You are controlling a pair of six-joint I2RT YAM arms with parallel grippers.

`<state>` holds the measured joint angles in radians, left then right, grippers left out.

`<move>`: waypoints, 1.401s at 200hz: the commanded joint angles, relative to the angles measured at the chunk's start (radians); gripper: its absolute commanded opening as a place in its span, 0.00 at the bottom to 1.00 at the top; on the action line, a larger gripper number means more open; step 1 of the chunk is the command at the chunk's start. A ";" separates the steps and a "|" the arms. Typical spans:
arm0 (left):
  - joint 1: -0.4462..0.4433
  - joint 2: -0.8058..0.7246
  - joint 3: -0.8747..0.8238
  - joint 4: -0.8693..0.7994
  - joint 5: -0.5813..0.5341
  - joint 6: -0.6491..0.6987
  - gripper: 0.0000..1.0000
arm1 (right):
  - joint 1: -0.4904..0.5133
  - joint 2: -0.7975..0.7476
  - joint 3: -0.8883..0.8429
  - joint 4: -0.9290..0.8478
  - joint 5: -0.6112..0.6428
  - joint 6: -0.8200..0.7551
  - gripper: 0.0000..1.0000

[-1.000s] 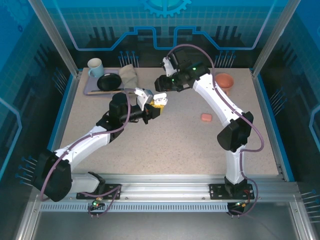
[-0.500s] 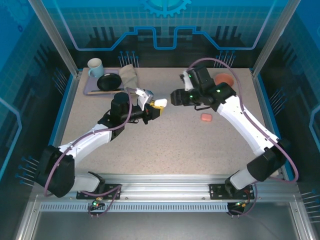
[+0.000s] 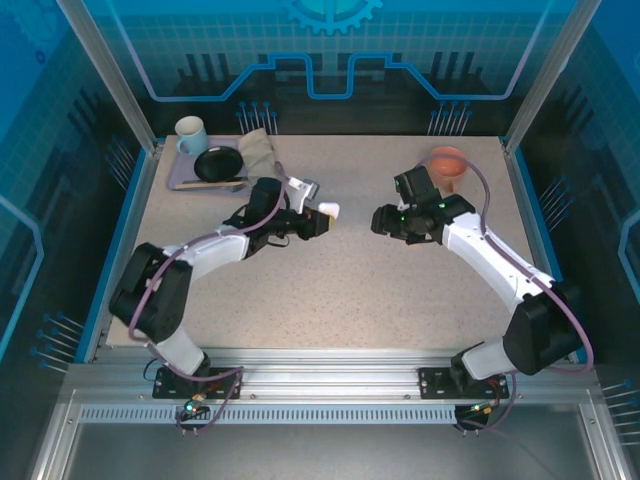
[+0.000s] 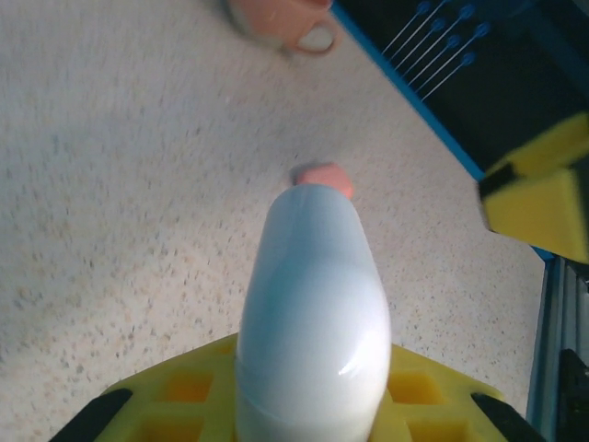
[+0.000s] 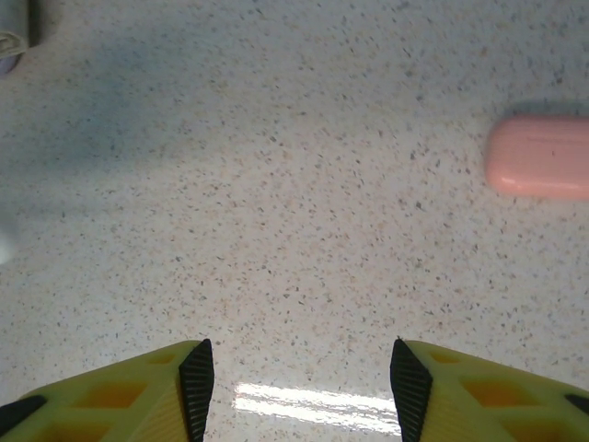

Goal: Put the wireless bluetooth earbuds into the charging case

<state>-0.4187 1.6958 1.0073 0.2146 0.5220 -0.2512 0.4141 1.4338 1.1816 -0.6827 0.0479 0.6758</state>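
Two white-and-black arms, cables trailing!
Left arm (image 3: 200,262) and right arm (image 3: 490,262) wear white shells over black joints, mauve cables (image 3: 131,318) looping alongside, a green light glowing on the right one, and latticed yellow fingers (image 5: 110,396) edged with black pads (image 5: 196,387).

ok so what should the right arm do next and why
Probably slide the right gripper sideways toward the pink case and lower onto it. Its jaws stand open over bare table, with that case lying off to one side, while the left gripper holds the white case.
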 commanded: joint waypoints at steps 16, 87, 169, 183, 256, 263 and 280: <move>0.003 0.236 0.269 -0.349 0.098 -0.223 0.00 | 0.007 -0.037 -0.069 0.066 0.035 0.060 0.56; -0.003 0.452 0.448 -0.548 0.112 -0.283 0.10 | 0.018 -0.035 -0.076 0.064 0.075 0.070 0.56; 0.005 0.487 0.487 -0.665 0.021 -0.280 0.50 | 0.015 -0.046 -0.067 0.053 0.089 0.059 0.57; 0.011 0.477 0.482 -0.667 0.014 -0.279 0.57 | 0.011 -0.053 -0.065 0.051 0.089 0.057 0.58; 0.102 0.261 0.405 -0.762 -0.103 -0.210 0.99 | -0.020 -0.129 -0.021 -0.024 0.124 0.038 1.00; 0.114 0.215 0.399 -0.781 -0.123 -0.192 0.99 | -0.027 -0.141 -0.015 -0.034 0.132 0.028 1.00; 0.130 0.102 0.398 -0.830 -0.193 -0.143 0.99 | -0.043 -0.169 -0.004 -0.045 0.156 0.007 1.00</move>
<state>-0.3214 1.9751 1.4105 -0.5037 0.4450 -0.4805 0.4042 1.3205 1.1328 -0.6823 0.1505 0.7143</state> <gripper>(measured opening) 0.987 0.997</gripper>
